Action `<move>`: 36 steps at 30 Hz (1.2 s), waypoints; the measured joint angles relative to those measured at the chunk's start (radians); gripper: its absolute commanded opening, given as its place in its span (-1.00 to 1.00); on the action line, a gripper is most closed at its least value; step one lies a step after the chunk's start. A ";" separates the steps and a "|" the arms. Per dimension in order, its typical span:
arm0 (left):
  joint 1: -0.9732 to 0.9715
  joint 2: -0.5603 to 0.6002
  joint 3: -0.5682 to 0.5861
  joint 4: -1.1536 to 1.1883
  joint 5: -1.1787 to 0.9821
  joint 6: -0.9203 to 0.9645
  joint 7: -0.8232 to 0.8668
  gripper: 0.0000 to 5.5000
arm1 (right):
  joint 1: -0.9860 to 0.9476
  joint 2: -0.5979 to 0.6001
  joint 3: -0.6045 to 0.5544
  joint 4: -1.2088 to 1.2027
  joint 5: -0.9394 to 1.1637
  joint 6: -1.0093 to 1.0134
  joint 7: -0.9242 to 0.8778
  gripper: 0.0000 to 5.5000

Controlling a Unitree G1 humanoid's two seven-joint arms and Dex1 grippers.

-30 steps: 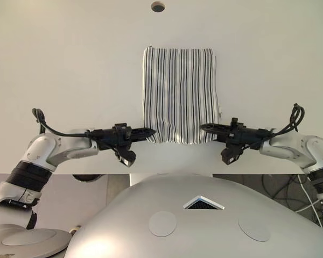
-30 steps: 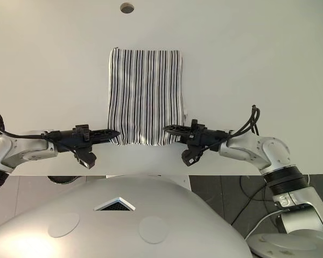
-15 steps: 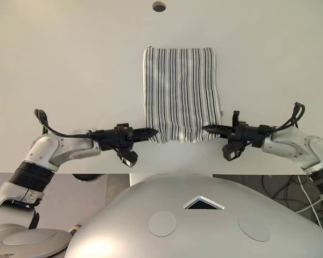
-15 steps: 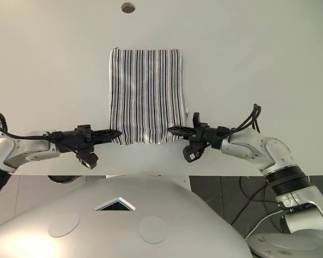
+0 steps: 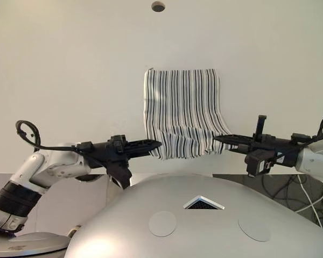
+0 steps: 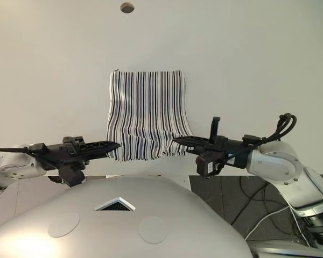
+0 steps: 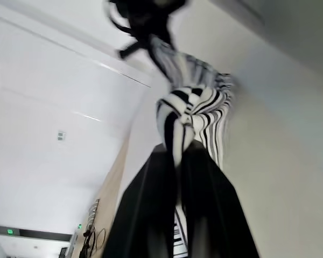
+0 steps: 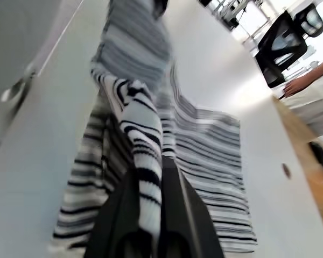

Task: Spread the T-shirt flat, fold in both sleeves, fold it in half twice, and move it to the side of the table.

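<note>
Two claws, one garment: the L claw (image 5: 153, 144) and R claw (image 5: 218, 138) are each clenched on a corner of the T-shirt (image 5: 180, 105), at the edge farthest from the round hole (image 5: 158, 6) in the tabletop (image 5: 70, 80). Both wrist views show striped cloth bunched betw. the black fingers (image 7: 145, 215). The shirt lies on the robot's side of the hole, approx. in line with it. Its hole-side edge rests flat on the tabletop, while the gripped edge is raised and sags in a shallow curve betw. the claws. Progress (judged): spreading and both sleeve folds look done, since the shirt reads as a plain rectangle w/ no sleeve showing. A half-fold appears under way, w/ the lifted edge not yet carried over toward the hole. It cannot be told for certain whether this is the 1st or 2nd half-fold. Left to do, at min.: lay this fold down and shift the bundle to the tabletop's side. Appearance: thin, limp knit w/ narrow black-and-white stripes running toward the hole; side edges fairly straight, a few ripples near the grips.
</note>
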 measured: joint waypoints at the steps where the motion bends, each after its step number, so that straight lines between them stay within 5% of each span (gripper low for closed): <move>1: 0.008 0.005 0.001 -0.018 -0.039 0.016 -0.017 -0.98 | 0.014 0.000 -0.014 -0.009 0.010 0.009 0.011 -1.00; 9: -0.068 -0.098 0.070 0.019 -0.196 0.162 -0.061 -0.98 | -0.284 0.153 0.023 0.089 -0.020 0.152 0.018 -1.00; 18: -0.264 -0.364 0.046 0.223 -0.066 0.367 -0.073 -0.98 | -0.662 0.351 0.182 0.440 -0.063 0.212 0.142 -1.00; 27: -0.437 -0.502 0.031 0.539 0.019 0.476 -0.050 -0.98 | -0.897 0.519 0.252 0.853 -0.143 0.155 0.173 -1.00; 32: -0.495 -0.517 0.034 0.672 0.051 0.476 -0.017 -0.98 | -0.945 0.554 0.246 1.047 -0.186 0.109 0.108 -0.59; 36: -0.527 -0.521 0.030 0.725 0.055 0.477 -0.007 -0.70 | -0.970 0.572 0.242 1.118 -0.220 0.092 0.072 -0.36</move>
